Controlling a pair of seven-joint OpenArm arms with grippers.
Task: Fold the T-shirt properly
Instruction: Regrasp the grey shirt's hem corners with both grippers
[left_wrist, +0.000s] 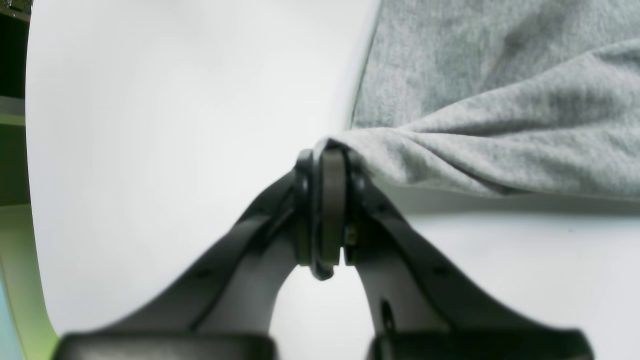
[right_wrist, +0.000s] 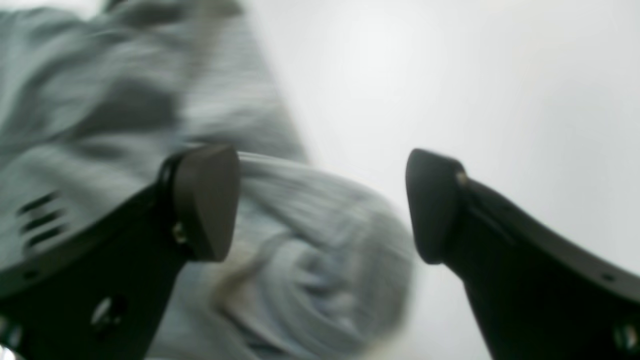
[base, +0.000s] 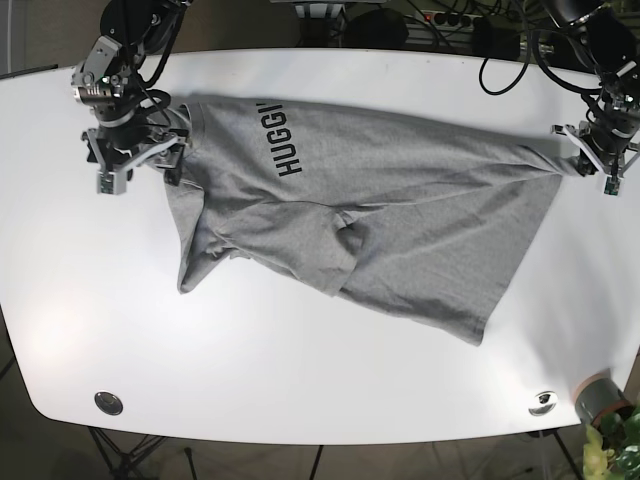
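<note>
Clamped on the T-shirt (left_wrist: 500, 125) hem corner, left gripper (left_wrist: 327, 165) pulls lengthwise; right gripper (right_wrist: 322, 205), jaws apart, straddles the shoulder.

Your left gripper (left_wrist: 327, 150) sits at the upper right of the base view, its jaws pressed tightly together with grey cloth pinched at the tips. Your right gripper (right_wrist: 322, 205), at the upper left of the base view (base: 135, 152), has its jaws spread wide apart, the two dark pads (right_wrist: 207, 200) well separated. Both arms reach in from the top edge.
</note>
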